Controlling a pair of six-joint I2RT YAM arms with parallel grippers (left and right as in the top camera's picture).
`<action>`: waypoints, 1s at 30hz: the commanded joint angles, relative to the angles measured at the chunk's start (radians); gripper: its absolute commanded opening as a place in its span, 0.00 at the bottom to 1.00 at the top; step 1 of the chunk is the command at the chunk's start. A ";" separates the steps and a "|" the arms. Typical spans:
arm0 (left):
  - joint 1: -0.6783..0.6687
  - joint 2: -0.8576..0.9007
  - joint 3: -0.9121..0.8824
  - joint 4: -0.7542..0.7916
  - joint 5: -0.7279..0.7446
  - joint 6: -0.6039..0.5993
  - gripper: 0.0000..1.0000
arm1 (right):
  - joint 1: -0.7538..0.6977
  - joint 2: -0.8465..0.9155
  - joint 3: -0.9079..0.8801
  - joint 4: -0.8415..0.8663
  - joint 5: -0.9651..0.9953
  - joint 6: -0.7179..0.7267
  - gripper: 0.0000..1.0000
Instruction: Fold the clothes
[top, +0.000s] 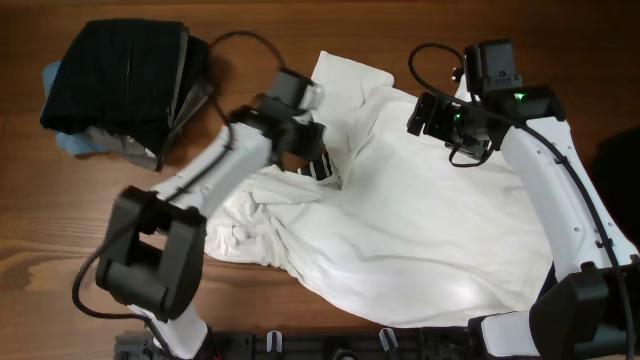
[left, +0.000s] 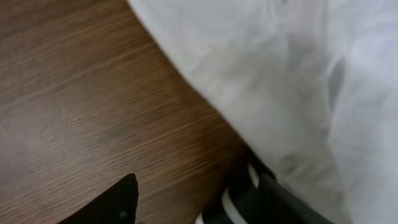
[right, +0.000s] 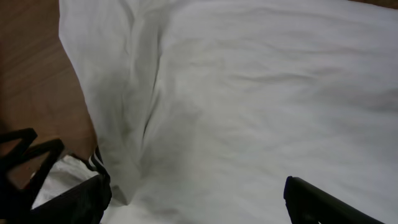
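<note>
The left tool (left: 199, 190) is released, jaws apart over bare surface (left: 74, 93) at the white T-shirt's (top: 430, 240) left edge, beside its black print (left: 239, 199). The right tool (right: 180, 186) gapes wide above the shirt's upper part, grasping nothing. The shirt sprawls crumpled mid-surface; a stack of dark clothes (top: 125, 75) sits well off its upper left.

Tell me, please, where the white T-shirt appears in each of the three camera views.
Overhead: the white T-shirt spreads across the centre and right of the picture.
Left wrist: it covers the upper right, its edge running diagonally down to the bottom right.
Right wrist: it fills nearly the whole picture.
Shared landmark: the black bar print, centre-left overhead, bottom centre in the left wrist view, lower left in the right wrist view.
</note>
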 joint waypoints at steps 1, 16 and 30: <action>0.084 0.086 0.011 -0.011 0.398 0.045 0.56 | -0.002 0.001 0.003 0.000 0.013 0.003 0.94; -0.029 0.134 0.011 -0.068 0.357 0.164 0.43 | -0.002 0.001 0.003 0.010 0.014 0.003 0.96; 0.248 0.116 0.202 0.065 0.042 0.024 0.04 | -0.002 0.001 0.003 0.027 0.013 0.004 0.95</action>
